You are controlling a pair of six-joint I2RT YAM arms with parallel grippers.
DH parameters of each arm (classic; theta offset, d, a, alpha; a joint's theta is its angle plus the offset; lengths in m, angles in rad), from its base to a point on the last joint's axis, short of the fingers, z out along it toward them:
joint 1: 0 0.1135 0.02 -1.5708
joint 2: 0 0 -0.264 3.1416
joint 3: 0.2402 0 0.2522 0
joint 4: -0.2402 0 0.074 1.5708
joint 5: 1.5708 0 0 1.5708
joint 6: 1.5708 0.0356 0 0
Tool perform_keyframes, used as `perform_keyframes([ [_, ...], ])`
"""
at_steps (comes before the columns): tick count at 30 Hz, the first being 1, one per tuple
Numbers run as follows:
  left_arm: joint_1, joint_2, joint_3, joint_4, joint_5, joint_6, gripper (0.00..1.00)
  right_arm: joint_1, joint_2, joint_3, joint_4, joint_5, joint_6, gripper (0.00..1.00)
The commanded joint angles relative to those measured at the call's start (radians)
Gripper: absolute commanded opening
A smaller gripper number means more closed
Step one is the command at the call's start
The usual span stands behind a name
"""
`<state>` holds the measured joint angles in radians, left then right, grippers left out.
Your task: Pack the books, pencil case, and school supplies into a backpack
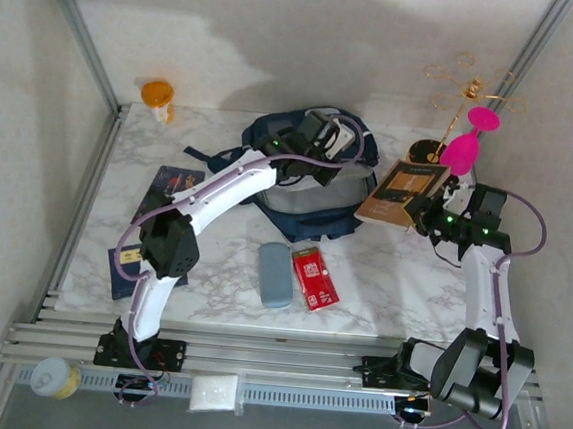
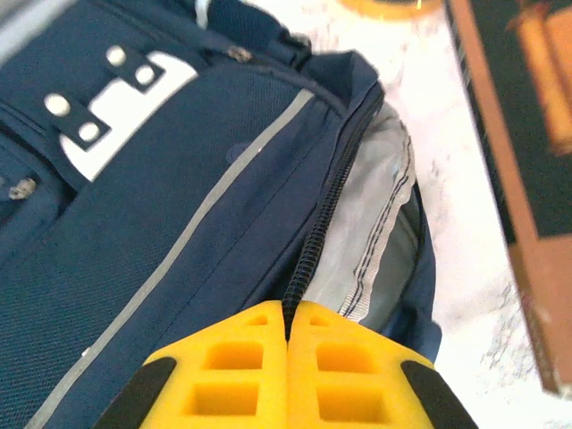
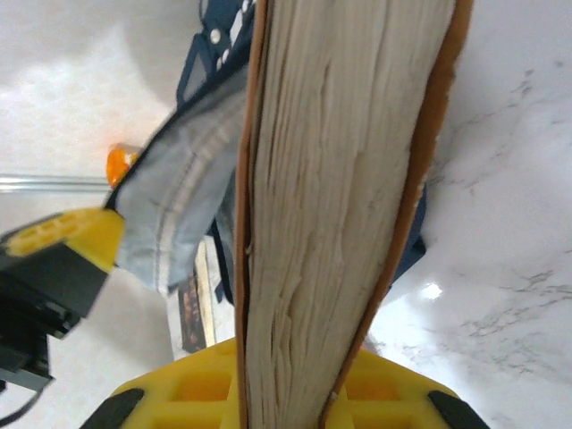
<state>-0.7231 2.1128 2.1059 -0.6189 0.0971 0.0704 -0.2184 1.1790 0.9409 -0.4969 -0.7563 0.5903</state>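
At the left edge of the tabletop point(image 1: 209, 293) the dark navy book point(image 1: 171, 190) and the blue book point(image 1: 125, 263) are laid flat, the blue one nearer the arm bases. An orange bottle point(image 1: 158, 98) is seen at the far left corner. The backpack point(image 1: 311, 222) is laid in the far middle, and grey lining is shown at its open main compartment. The left claw point(image 2: 288, 315) is pressed together on the backpack's zip edge, the zip teeth being pinched between the yellow fingers point(image 2: 241, 357). In front of the backpack, the pencil case point(image 1: 275, 274) and the red packet point(image 1: 314, 278) are laid flat just beside each other, the pouch on the left. Further right, the tan book point(image 1: 402, 193) is held tilted above the tabletop, just beside the backpack's right side. It is pinched at one end by the right claw point(image 3: 290, 380), whose fingers are clamped against both covers. A pink object point(image 1: 465, 145) and a gold wire stand point(image 1: 468, 85) are seen at the far right corner.
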Motion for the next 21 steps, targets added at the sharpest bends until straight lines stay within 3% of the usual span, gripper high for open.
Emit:
perform_keyframes([
  [1,0.001,-0.072,0.036,0.064,-0.044,-0.030,0.00,0.057,-0.022,-0.003,0.032,-0.101,-0.016,0.00],
  [9,-0.011,-0.116,0.024,0.109,-0.097,-0.063,0.00,0.236,0.036,-0.142,0.349,-0.132,0.192,0.00],
  [15,-0.025,-0.141,0.003,0.153,-0.182,-0.100,0.00,0.423,0.230,-0.088,0.583,-0.111,0.290,0.00],
  [18,-0.038,-0.162,-0.020,0.176,-0.223,-0.090,0.00,0.445,0.360,0.021,0.596,-0.051,0.230,0.02],
  [21,-0.038,-0.180,-0.035,0.189,-0.258,-0.108,0.00,0.445,0.517,0.089,0.733,-0.096,0.220,0.04],
])
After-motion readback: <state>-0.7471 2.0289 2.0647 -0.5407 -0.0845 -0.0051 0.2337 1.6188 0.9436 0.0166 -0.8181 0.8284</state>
